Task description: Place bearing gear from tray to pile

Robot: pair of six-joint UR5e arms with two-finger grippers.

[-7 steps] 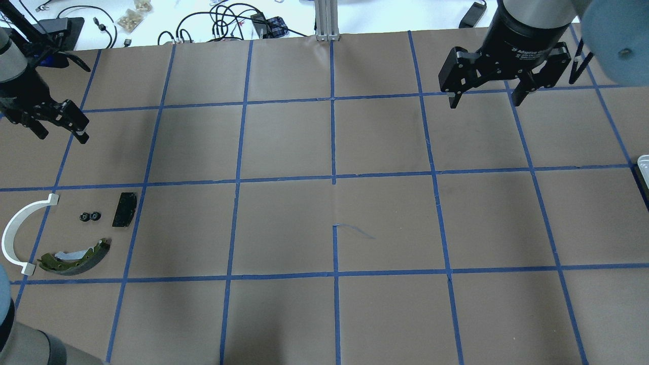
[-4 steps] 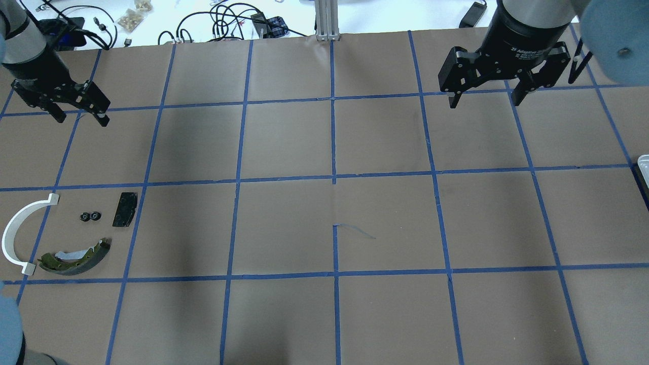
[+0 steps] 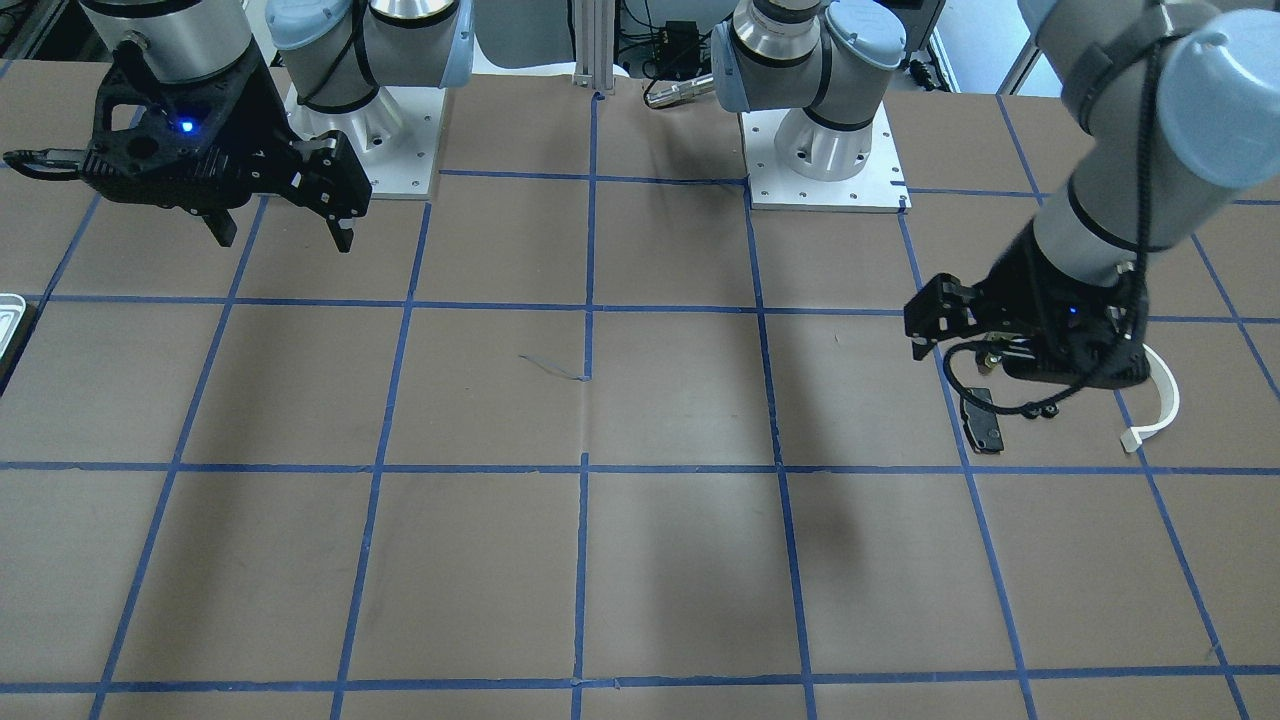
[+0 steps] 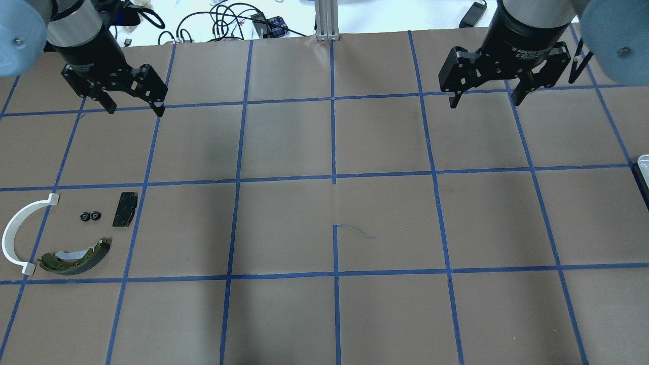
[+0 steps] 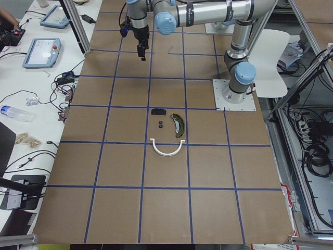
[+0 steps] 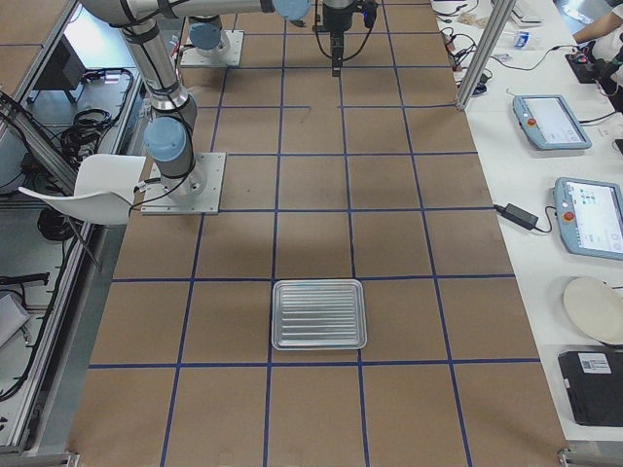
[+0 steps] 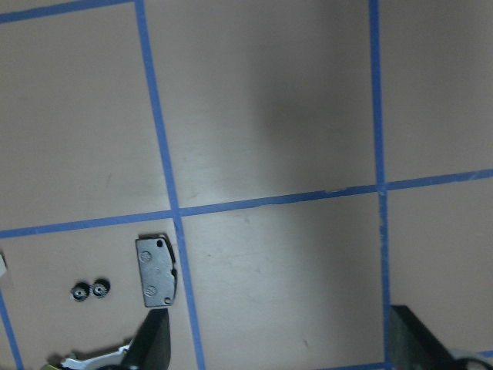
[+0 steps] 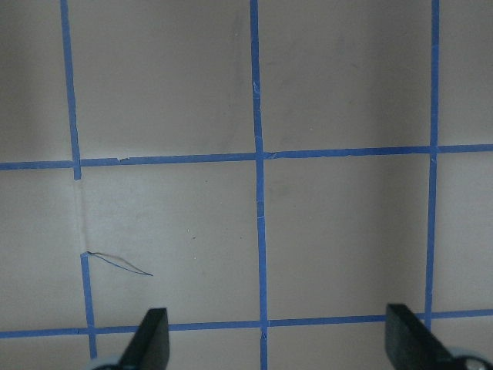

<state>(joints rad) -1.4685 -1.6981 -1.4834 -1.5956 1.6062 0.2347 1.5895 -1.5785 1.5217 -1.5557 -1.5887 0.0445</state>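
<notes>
Two small black bearing gears (image 4: 90, 216) lie on the brown table among the pile: a white arc strip (image 4: 20, 233), an olive-gold brake shoe (image 4: 76, 257) and a black brake pad (image 4: 124, 209). The gears also show in the left wrist view (image 7: 88, 291), beside the pad (image 7: 156, 271). My left gripper (image 4: 134, 109) is open and empty, high above the table, beyond the pile and a little to its right. My right gripper (image 4: 485, 103) is open and empty at the far right. The silvery tray (image 6: 318, 313) lies empty at the table's right end.
Blue tape lines divide the brown table (image 4: 334, 223) into squares. Cables and small devices (image 4: 228, 23) lie on the white bench beyond the far edge. Only a corner of the tray (image 4: 644, 165) shows at the overhead view's right edge.
My left gripper has moved to the right and up, still open and empty. The right arm and the parts on the table have not moved.
</notes>
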